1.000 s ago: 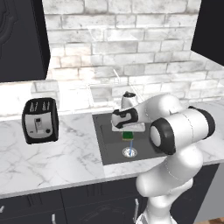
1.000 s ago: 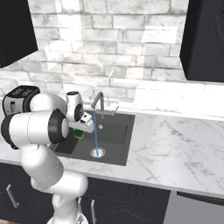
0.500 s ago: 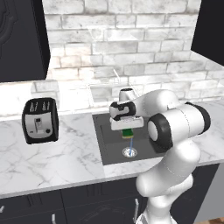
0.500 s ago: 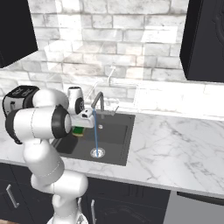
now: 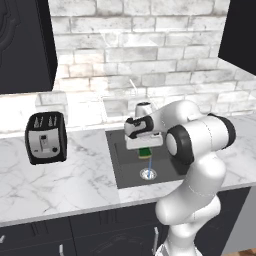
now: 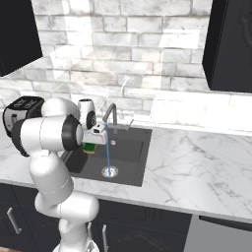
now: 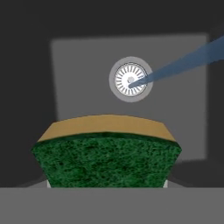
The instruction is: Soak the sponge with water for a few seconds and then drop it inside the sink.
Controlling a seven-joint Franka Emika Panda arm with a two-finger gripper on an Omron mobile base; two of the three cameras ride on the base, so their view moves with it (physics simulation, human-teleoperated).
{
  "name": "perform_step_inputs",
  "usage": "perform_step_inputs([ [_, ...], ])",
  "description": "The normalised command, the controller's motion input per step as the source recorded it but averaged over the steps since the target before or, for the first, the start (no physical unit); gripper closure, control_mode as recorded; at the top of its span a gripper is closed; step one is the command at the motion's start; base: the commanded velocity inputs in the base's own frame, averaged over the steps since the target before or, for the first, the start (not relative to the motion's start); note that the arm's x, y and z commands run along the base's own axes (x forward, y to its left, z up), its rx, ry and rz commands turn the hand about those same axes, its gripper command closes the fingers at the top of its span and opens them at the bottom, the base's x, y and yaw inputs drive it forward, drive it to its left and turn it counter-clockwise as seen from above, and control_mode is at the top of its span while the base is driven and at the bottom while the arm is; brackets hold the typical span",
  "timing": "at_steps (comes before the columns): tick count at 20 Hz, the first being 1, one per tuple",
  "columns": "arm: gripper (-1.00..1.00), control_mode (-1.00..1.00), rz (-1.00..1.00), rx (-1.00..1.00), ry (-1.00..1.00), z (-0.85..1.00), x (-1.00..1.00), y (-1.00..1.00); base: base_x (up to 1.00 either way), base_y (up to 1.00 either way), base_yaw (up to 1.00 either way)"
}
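End effector (image 5: 144, 151) clenched on the sponge (image 7: 106, 153), held above the sink (image 5: 125, 172), just beside the water (image 6: 107, 147) falling onto the drain (image 7: 130, 79).

Pale brick wall (image 5: 145, 55), marble counter (image 6: 197, 167)

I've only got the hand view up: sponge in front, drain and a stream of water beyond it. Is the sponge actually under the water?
Observer: Not by the right base view. The hand holds the sponge beside the water, with a gap between them.
Operator: Where does the stream come from?
Observer: From a grey gooseneck tap at the back edge of the sink. It falls straight to the drain.
Operator: Anything on the counter nearby?
Observer: A black-and-silver toaster, left of the sink in the left base view.
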Motion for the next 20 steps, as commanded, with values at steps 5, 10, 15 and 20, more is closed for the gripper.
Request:
perform_step_inputs([
  [5, 1.0, -1.0, 0.0, 0.0, 0.0, -0.26, 0.21, 0.0, 0.0, 0.0, 0.0],
  [10, 1.0, -1.0, 0.0, 0.0, -0.01, -0.23, 0.19, 0.0, 0.0, 0.0, 0.0],
  [15, 1.0, -1.0, 0.0, 0.0, 0.0, -0.26, 0.1, 0.0, 0.0, 0.0, 0.0],
  [20, 1.0, -1.0, 0.0, 0.0, 0.0, -0.27, 0.0, 0.0, 0.0, 0.0, 0.0],
])
